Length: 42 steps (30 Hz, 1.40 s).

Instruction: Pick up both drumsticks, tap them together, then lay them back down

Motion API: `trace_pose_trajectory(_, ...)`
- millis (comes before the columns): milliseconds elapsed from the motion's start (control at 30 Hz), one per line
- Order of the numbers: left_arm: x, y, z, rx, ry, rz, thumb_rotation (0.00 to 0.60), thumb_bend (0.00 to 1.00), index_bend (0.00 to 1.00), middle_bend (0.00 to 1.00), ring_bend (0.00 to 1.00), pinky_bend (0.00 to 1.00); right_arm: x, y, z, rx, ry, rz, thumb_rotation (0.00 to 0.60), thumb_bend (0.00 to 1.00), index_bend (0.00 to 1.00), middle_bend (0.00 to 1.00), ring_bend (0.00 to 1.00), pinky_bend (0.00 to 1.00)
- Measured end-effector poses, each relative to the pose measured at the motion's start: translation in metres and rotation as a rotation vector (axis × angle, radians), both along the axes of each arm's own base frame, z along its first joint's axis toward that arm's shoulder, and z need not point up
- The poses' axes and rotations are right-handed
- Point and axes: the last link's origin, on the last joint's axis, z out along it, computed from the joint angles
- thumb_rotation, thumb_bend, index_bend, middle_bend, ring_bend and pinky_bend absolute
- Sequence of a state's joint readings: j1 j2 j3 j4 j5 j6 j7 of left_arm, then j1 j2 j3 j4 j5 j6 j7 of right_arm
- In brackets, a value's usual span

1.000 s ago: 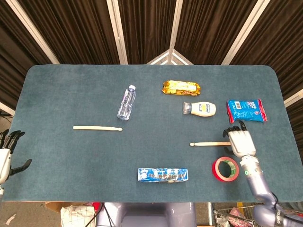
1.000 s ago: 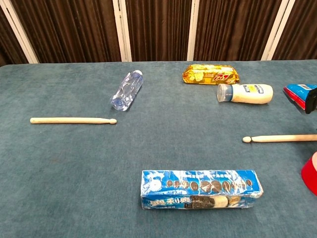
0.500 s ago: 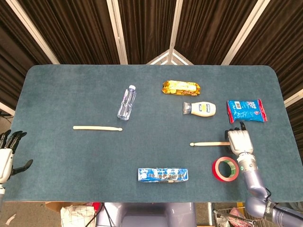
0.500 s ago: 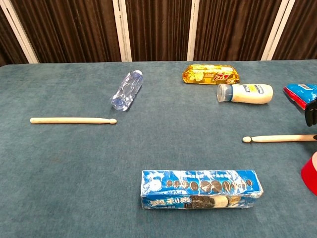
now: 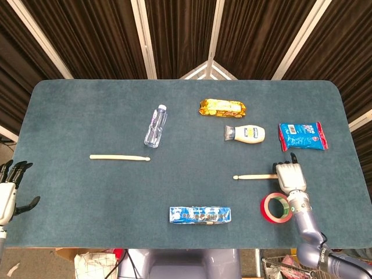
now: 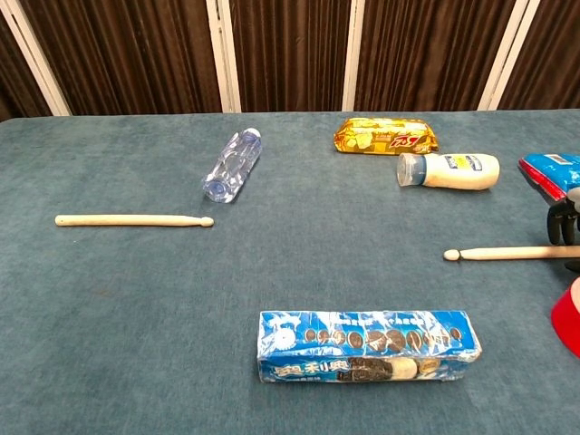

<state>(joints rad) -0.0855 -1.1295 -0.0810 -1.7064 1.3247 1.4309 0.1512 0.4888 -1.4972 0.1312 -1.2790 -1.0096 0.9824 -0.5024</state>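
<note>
Reaching over the butt of the right drumstick [image 5: 254,176], the right hand [image 5: 289,175] sits at about 4 o'clock on the table [image 5: 87,116].
Its fingers [image 6: 562,220] arch over the stick's thick end, but whether they have closed on it cannot be told from either view; the stick lies flat, tip toward 9 o'clock. The left drumstick [image 5: 120,157] lies flat and untouched toward 9 o'clock, tip pointing to 3 o'clock. The left hand [image 5: 10,189] hangs off the table's edge near 8 o'clock, fingers apart and holding nothing. A red tape roll [image 5: 276,207] lies just beside the right hand's wrist. A blue biscuit box [image 5: 200,214] lies at 6 o'clock; a clear bottle [image 5: 156,125], gold packet [image 5: 222,107], white bottle [image 5: 245,133] and red-and-blue packet [image 5: 302,135] lie across the far half.
</note>
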Motion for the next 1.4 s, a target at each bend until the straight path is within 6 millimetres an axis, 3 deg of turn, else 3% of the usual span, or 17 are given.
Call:
trace_pose_trajectory(467,0.0,0.0008,-0.0033,-0.013,0.01,0.01,0.6,0.31,0.16,0.1,0.0,0.0,0.0012,-0.0066,0.0008,-0.001,0.022,0.018,0.6,0.36,0.52,0.46,0.35,0.0)
trace_pose_trajectory(1400,-0.0001,0.0008,-0.0059,-0.025,0.018,0.016,0.6,0.31,0.16,0.1,0.0,0.0,-0.0048,-0.0095,-0.0012,-0.001,0.037,0.011,0.6,0.37,0.53,0.51,0.38,0.0)
